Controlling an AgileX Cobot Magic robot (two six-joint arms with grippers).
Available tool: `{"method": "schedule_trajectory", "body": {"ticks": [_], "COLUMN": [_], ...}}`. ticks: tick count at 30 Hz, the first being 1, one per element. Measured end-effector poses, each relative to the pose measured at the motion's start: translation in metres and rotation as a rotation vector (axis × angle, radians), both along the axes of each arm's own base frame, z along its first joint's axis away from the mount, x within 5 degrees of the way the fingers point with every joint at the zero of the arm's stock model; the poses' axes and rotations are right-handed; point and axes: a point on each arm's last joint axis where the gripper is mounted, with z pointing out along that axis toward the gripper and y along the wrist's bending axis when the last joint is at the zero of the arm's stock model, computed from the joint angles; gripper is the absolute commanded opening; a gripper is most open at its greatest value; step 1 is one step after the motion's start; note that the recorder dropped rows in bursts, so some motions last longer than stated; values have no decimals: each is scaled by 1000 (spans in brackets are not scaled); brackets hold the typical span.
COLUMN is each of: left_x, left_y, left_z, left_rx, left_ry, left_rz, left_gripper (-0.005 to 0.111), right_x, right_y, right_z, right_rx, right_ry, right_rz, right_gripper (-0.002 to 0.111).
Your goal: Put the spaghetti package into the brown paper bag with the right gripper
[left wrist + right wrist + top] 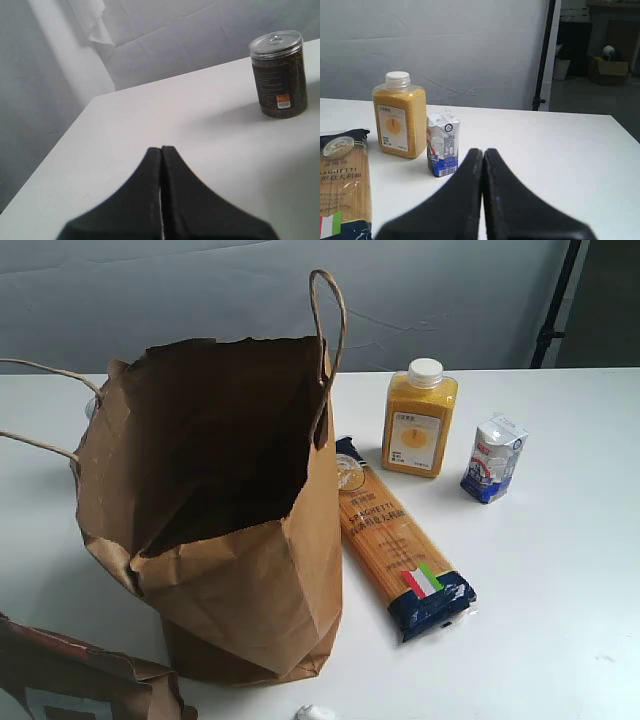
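The spaghetti package (398,540) lies flat on the white table, right beside the brown paper bag (225,540), which stands upright with its mouth open. In the right wrist view the package (342,185) shows at the edge, well to the side of my right gripper (483,151), which is shut with nothing between its black fingers. My left gripper (161,148) is also shut and empty, over bare table. Neither gripper shows in the exterior view.
An orange juice bottle (421,418) and a small blue-and-white carton (494,457) stand behind the package. A dark jar with a clear lid (278,74) stands ahead of the left gripper. A printed brown paper item (80,680) lies at the front left.
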Motion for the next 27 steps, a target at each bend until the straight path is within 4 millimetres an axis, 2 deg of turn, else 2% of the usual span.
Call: {"method": "schedule_trajectory", "body": {"ticks": [11, 15, 17, 19, 20, 21, 22, 24, 26, 27], "left_x": [0, 0, 0, 0, 0, 0, 0, 0, 0, 0], "left_y": [0, 0, 0, 0, 0, 0, 0, 0, 0, 0], "left_z": [0, 0, 0, 0, 0, 0, 0, 0, 0, 0], "left_rx": [0, 0, 0, 0, 0, 0, 0, 0, 0, 0], "left_ry": [0, 0, 0, 0, 0, 0, 0, 0, 0, 0], "left_rz": [0, 0, 0, 0, 0, 0, 0, 0, 0, 0], "left_gripper": [0, 0, 0, 0, 0, 0, 0, 0, 0, 0], "right_x": [0, -1, -2, 4, 13, 20, 40, 71, 98, 112], "right_y": [0, 2, 2, 4, 7, 9, 15, 33, 66, 89], "right_z": [0, 1, 17, 45, 63, 72, 85, 94, 91, 86], "right_rx": [3, 157, 291, 353, 372, 368, 324, 190, 13, -84], "right_ry": [1, 47, 58, 98, 172, 229, 354, 529, 669, 732], "right_rz": [0, 3, 3, -4, -20, -33, -60, -36, 74, 143], "right_gripper": [0, 0, 0, 0, 0, 0, 0, 0, 2, 8]}}
